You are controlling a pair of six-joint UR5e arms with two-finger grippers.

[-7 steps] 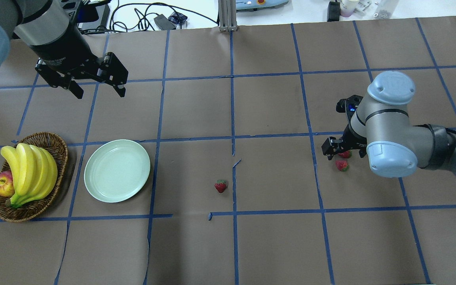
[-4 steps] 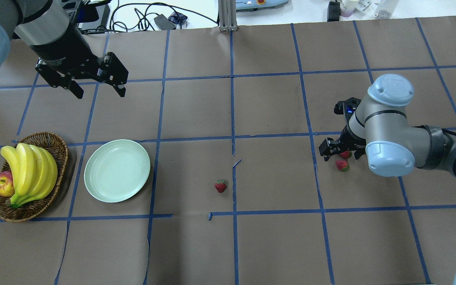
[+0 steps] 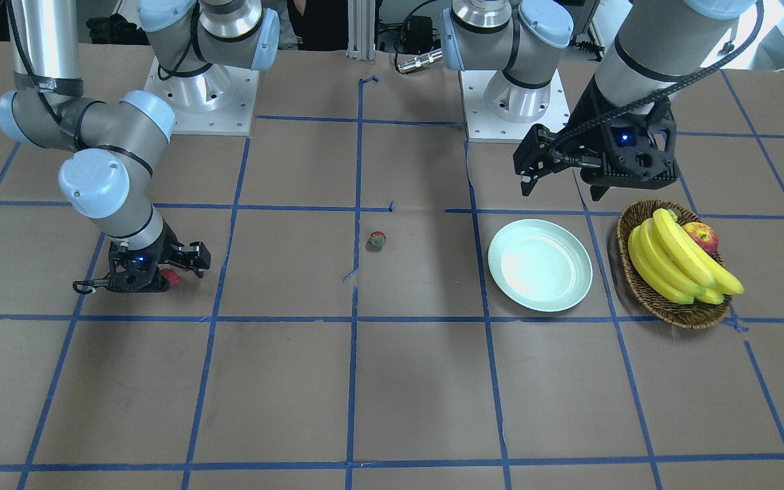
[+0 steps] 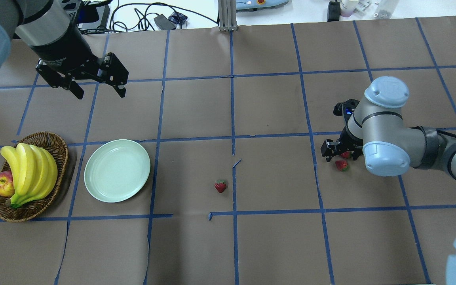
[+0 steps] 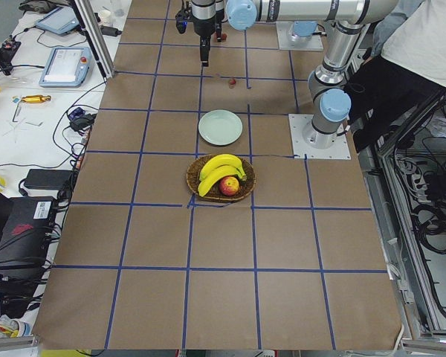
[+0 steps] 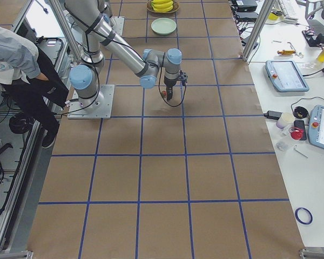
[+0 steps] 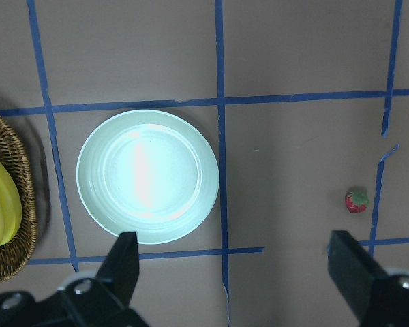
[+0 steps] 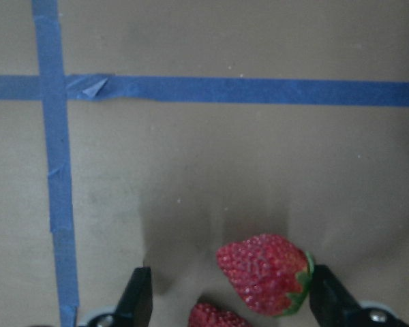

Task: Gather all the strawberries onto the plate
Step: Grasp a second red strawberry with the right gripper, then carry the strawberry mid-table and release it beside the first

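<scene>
Nearest, a strawberry (image 4: 221,186) lies alone on the table (image 4: 275,245), just beside the middle tape line (image 4: 234,198). Further left sits the plate (image 4: 117,170), well apart from it, with the basket (image 4: 59,150) of bananas (image 4: 30,170) and an apple (image 4: 2,185) just beside. Off to the right lies a second strawberry (image 4: 342,165). Just behind it, a third strawberry (image 8: 262,272) sits between the wide-spread jaws of the right gripper (image 4: 341,153), low at the table. Farthest back, the left gripper (image 4: 100,94) hangs above the table, jaws wide too.
</scene>
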